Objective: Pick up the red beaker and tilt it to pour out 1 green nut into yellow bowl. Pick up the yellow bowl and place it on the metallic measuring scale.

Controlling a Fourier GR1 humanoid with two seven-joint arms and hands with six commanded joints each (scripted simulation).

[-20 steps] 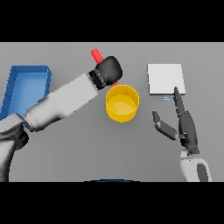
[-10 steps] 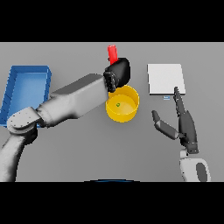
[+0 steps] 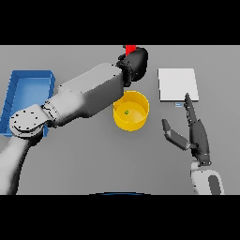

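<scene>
The red beaker [image 3: 130,48] shows only as a small red tip above my left hand [image 3: 134,64], which is shut on it just beyond the yellow bowl [image 3: 139,118]. The bowl stands at the table's middle with one small green nut [image 3: 126,112] lying inside. My left arm reaches across from the lower left and covers the bowl's left rim. The metallic measuring scale [image 3: 177,84], a pale square plate, lies to the right of the bowl. My right hand [image 3: 196,133] hovers open near the scale's front edge, fingers straight.
A blue tray [image 3: 18,92] sits at the table's left side, partly behind my left arm.
My left hand has carried the beaker rightward and farther back, from the bowl's left to beyond its far rim. A green nut now lies in the bowl. The right hand has barely moved.
</scene>
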